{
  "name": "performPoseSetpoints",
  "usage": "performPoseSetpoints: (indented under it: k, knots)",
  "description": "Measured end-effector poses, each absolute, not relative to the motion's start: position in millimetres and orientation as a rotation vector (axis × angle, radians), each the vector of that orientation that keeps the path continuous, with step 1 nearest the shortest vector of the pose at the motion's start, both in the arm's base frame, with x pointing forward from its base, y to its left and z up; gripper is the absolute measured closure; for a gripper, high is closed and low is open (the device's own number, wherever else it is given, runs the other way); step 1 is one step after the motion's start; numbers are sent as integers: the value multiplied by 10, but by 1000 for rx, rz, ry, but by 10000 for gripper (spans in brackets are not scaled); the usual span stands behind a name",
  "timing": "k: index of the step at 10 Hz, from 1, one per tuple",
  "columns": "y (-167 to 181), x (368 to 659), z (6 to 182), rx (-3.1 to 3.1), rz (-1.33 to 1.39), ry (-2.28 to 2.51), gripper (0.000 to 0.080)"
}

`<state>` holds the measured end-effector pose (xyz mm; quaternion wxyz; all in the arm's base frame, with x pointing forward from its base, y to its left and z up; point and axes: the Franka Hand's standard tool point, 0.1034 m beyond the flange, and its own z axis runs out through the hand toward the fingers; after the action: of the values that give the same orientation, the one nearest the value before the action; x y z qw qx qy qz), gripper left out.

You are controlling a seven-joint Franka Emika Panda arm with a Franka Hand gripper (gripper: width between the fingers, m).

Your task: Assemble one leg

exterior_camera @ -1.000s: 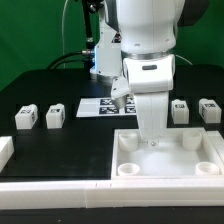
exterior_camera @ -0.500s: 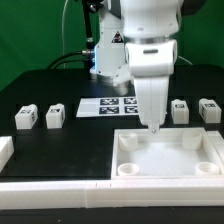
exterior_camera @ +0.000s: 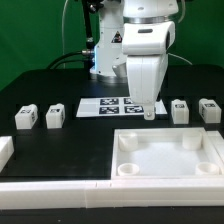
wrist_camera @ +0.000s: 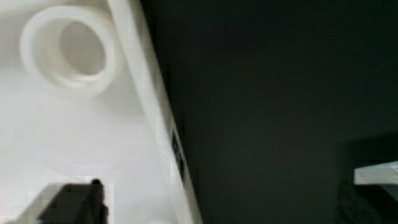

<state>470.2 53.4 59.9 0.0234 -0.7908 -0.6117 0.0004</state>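
Black table carries a white tray at its near edge and the marker board mid-table. Two legs stand toward its edge at the exterior view's left, and two more legs toward the right. The hand hovers over the tray's far rim, fingers spread and empty.

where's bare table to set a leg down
Bare black table lies between the two legs on the exterior view's left, the marker board and the tray. Crowded: the gripper hangs over the tray's far rim, in front of the marker board.
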Motion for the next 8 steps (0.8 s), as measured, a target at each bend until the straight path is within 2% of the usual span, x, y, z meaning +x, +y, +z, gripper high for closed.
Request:
performPoseSetpoints:
  k: [4,8]
  knots:
    - [480,4670,545,-2800,25,-1284,150]
    - [882,4387,515,-3050,65,-325,150]
